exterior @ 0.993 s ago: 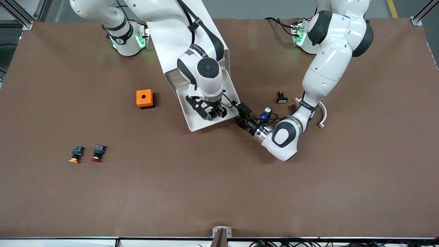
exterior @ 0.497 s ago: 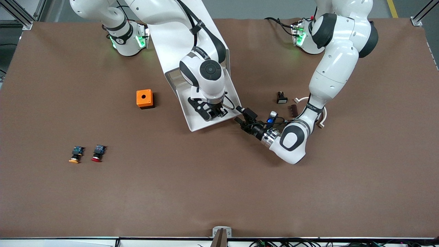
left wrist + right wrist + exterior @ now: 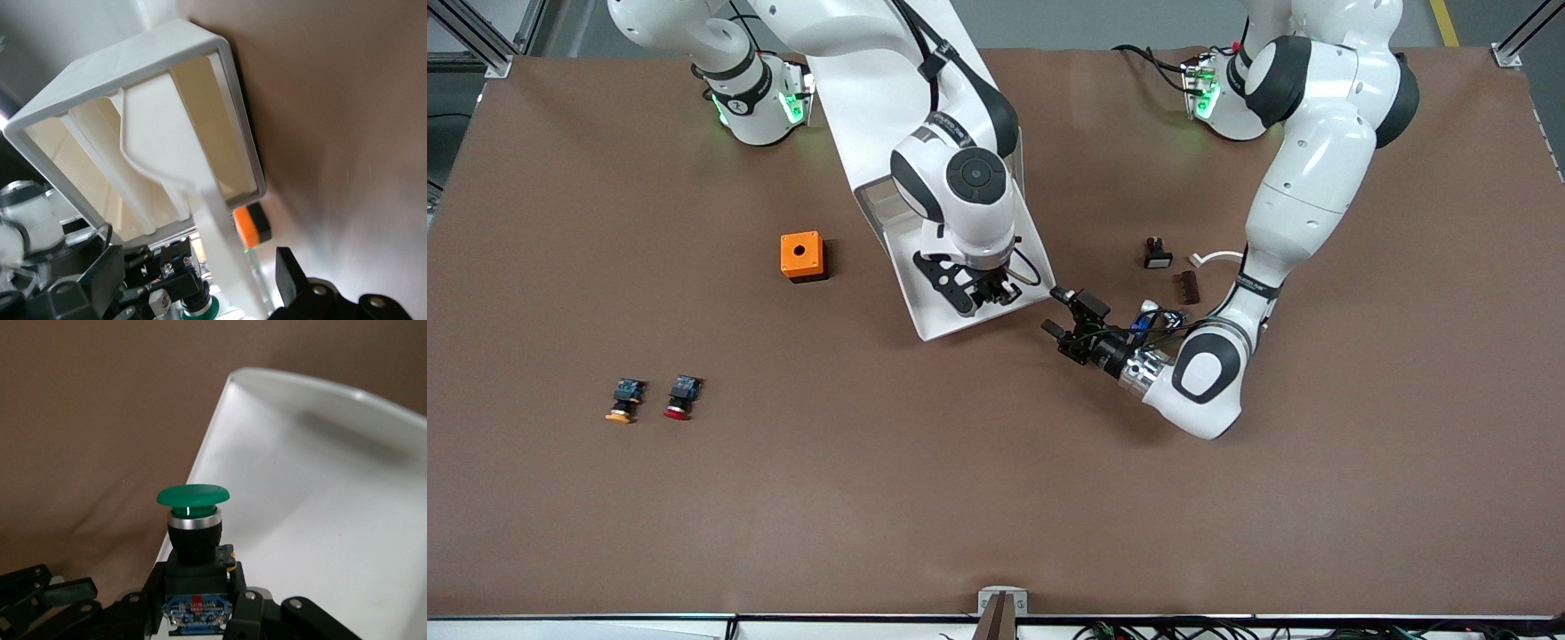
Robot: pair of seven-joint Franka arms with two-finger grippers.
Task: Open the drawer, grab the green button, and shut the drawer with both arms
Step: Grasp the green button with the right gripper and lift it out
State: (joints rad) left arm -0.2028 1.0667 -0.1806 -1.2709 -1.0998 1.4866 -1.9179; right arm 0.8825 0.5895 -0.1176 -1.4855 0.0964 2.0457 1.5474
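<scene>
- The right arm's black two-finger gripper is over the pulled-out shallow cream-white tray drawer, clamped on the black body of the tiny green-capped push button.
- The left arm's black gripper hangs just beside the drawer's corner, over the brown counter, fingers apart, holding nothing.
- The drawer juts from the large white rounded-corner cabinet.

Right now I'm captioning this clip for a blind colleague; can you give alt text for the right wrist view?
The right gripper is shut on the blue-and-black body of the button, its round green cap pointing up. Past it lies the open drawer, a shallow white tray with nothing visible inside, on the brown table.
</scene>
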